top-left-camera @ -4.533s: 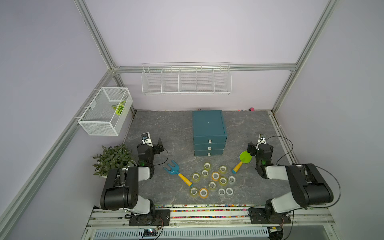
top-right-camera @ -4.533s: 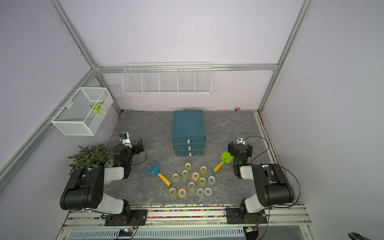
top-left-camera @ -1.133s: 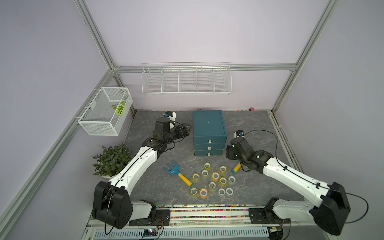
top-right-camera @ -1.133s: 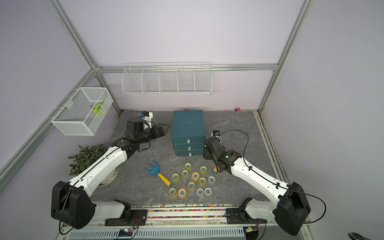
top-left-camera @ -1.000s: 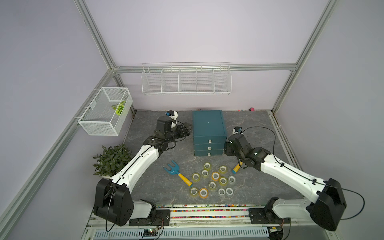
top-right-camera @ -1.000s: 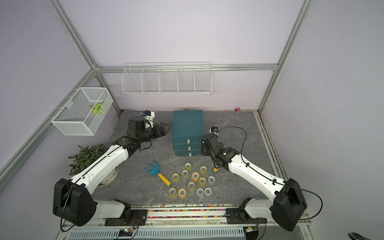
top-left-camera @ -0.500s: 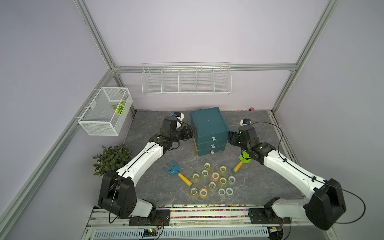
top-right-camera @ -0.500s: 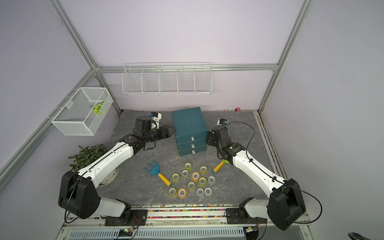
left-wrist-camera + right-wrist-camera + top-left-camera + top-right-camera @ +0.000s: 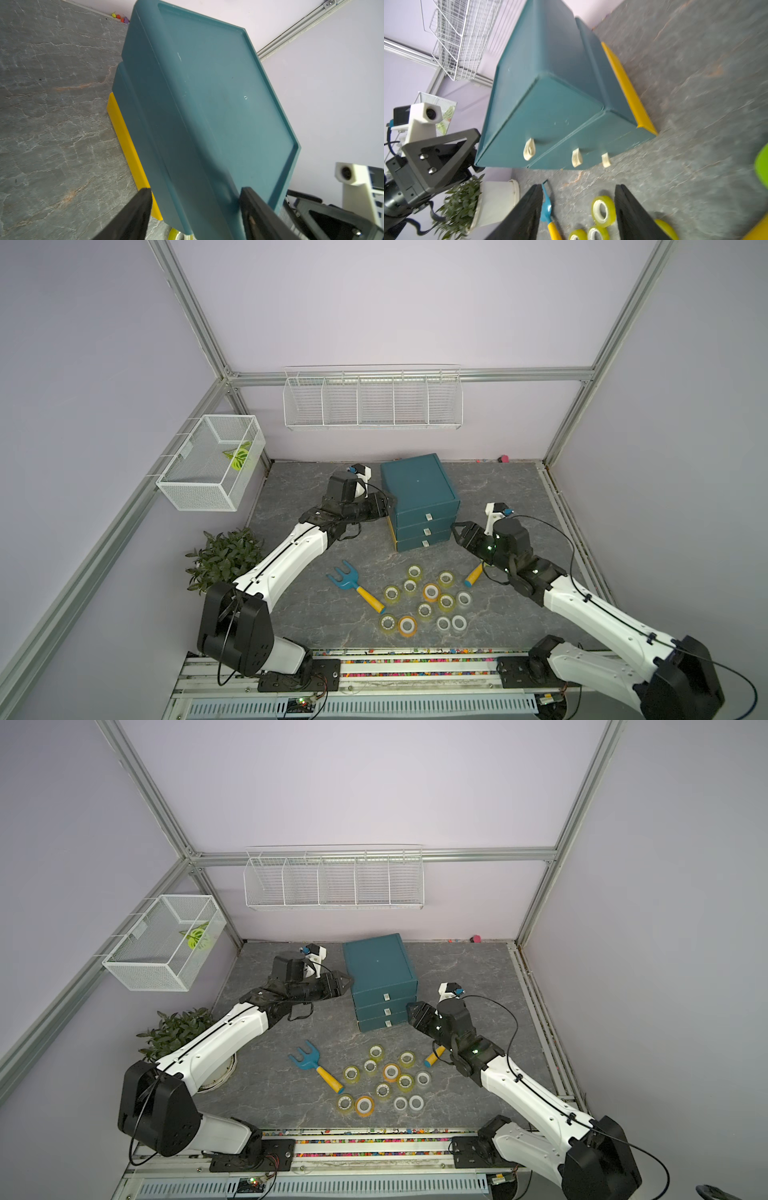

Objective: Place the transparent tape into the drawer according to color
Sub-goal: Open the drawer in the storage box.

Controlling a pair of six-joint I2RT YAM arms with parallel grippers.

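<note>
Near the middle of both top views the teal drawer cabinet (image 9: 417, 483) sits skewed on the desk (image 9: 291, 497). Its three drawers are shut, and their white pull tabs face the lower edge of the frame. Below it, toward the lower centre, the transparent tape (image 9: 446, 602) lies loose on the desk as a cluster of yellow-green, orange and clear rolls. None of it is in a drawer or in a hand.

Our left hand (image 9: 386, 506) is at the cabinet's left front corner. The left wrist view shows its jaws apart with the cabinet's top edge between them, and we cannot tell whether they press on it. Our right hand (image 9: 457, 531) hovers just right of the drawer fronts, jaws apart and empty.

We judge the step to be getting a drawer open. To do it well, we let the left hand brace the cabinet so that it neither slides nor turns under the pull. We bring the right hand level with one pull tab (image 9: 428, 515) and narrow the jaws around that small tab. Then we draw straight along the cabinet's own skewed axis. We also watch the nearest rolls and the blue rake (image 9: 347, 577), since a low drawer coming out could nudge them.
</note>
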